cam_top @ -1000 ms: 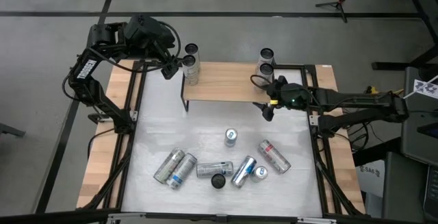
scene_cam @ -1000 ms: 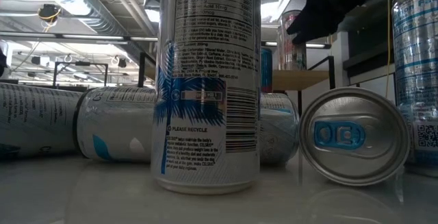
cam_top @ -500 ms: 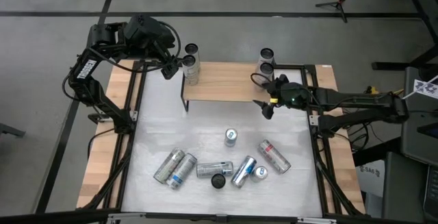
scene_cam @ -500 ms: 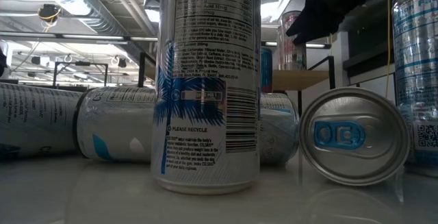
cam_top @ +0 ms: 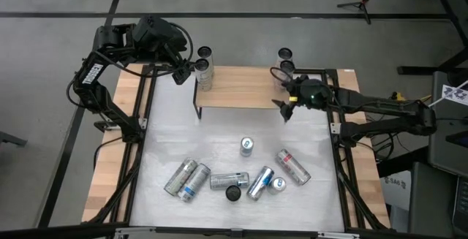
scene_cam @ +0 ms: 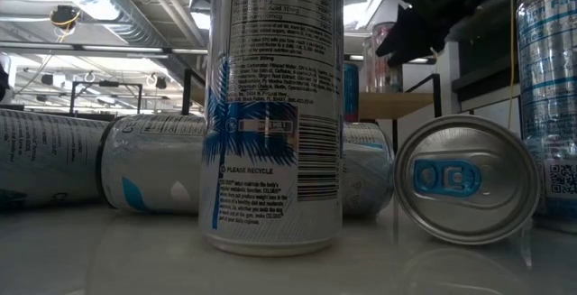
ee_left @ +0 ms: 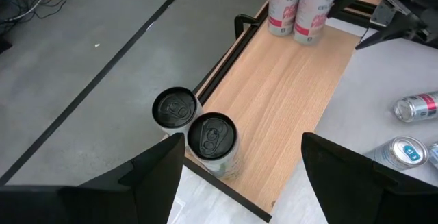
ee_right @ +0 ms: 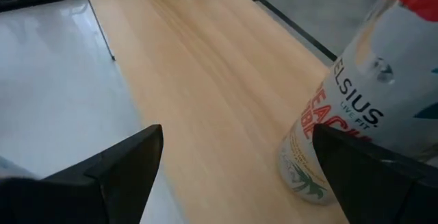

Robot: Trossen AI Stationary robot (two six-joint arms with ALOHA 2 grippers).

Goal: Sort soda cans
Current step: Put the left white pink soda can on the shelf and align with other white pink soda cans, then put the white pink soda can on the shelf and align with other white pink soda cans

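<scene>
Two dark-topped soda cans (ee_left: 212,136) stand upright on the left end of a wooden shelf (cam_top: 241,87). Two cans with red labels (cam_top: 286,66) stand on its right end; one shows close in the right wrist view (ee_right: 363,107). Several more cans lie or stand on the white mat, among them an upright one (cam_top: 246,146) and one with red marks (cam_top: 293,166). My left gripper (ee_left: 243,183) hangs open above and just left of the dark-topped pair. My right gripper (cam_top: 284,108) is open over the shelf's right end, just short of the red-labelled cans, with nothing between its fingers.
The shelf stands on black legs (cam_top: 196,107) at the mat's far edge. The loose cans crowd the mat's near half (cam_top: 229,180). A black frame (cam_top: 338,158) runs along both sides of the table. Bare mat (cam_top: 219,133) lies between the shelf and the loose cans.
My right gripper has swung a little toward the table's far edge, closer to the red-labelled cans on the shelf's right end, staying open. Those two cans have shifted a little; the other cans have not moved.
</scene>
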